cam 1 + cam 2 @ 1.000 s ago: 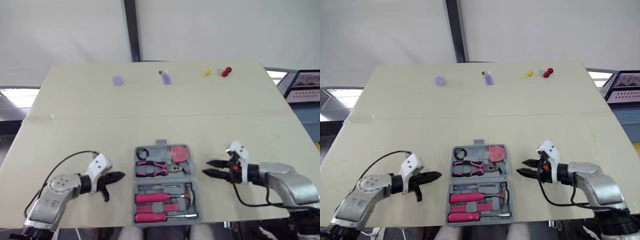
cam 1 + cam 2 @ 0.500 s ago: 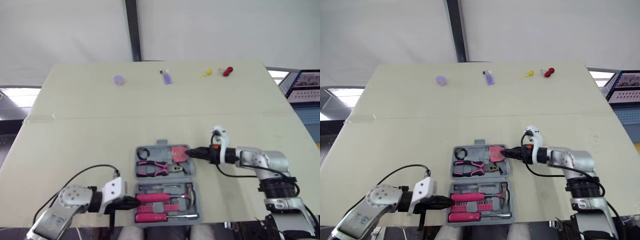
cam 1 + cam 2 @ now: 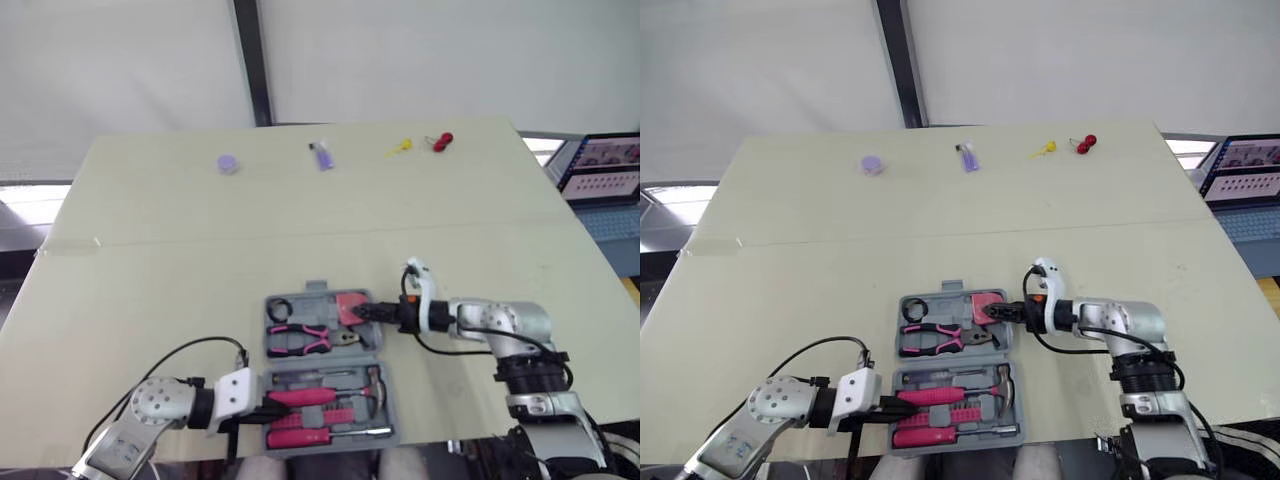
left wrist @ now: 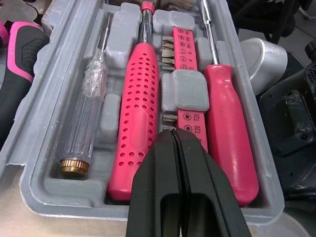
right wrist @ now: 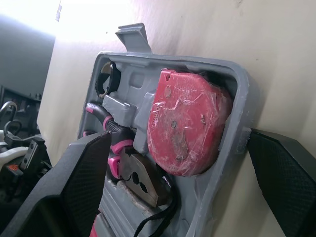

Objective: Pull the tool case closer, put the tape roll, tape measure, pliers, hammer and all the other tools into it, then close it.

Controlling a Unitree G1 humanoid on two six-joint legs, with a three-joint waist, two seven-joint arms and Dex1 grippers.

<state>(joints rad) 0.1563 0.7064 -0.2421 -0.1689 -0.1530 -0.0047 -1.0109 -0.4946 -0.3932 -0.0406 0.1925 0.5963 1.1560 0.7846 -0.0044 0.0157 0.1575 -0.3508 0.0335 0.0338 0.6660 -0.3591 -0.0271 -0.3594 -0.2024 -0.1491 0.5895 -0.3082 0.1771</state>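
Nearest, at the front edge of the table (image 3: 200, 250), midway between the arms: open tool case (image 3: 322, 358), both halves lying flat, one toward the robot, one beyond the hinge.

Left gripper (image 4: 174, 143) at the left end of the near half, fingers pressed together with nothing between them, tips reaching over the rim and above the end of the pink bit strip (image 4: 185, 49). In that half, side by side in moulded slots, from the front edge outward: smooth pink screwdriver (image 4: 229, 133), the bit strip, hammer with perforated pink handle (image 4: 136, 123), clear-handled screwdriver (image 4: 84, 123).

Right gripper (image 3: 377, 313) at the right end of the far half, fingers spread wide and straddling the case's right wall, one outside over the table, the other over the tray. Contact with the wall impossible to judge. Seated in that half: red tape measure (image 5: 187, 123) in clear wrap just inside the straddled wall, pink-handled pliers (image 5: 131, 170) beside it on the hinge side, black tape roll (image 5: 109, 79) toward the far-left corner, partly hidden by the moulding. Grey latch tab (image 5: 133, 34) jutting from the far rim.

Well beyond, along the table's far edge, left to right: lilac disc (image 3: 229, 162), small purple item (image 3: 322, 155), small yellow item (image 3: 400, 148), small red item (image 3: 441, 141). Off the far-right corner, laptop (image 3: 603, 165) with lit screen.
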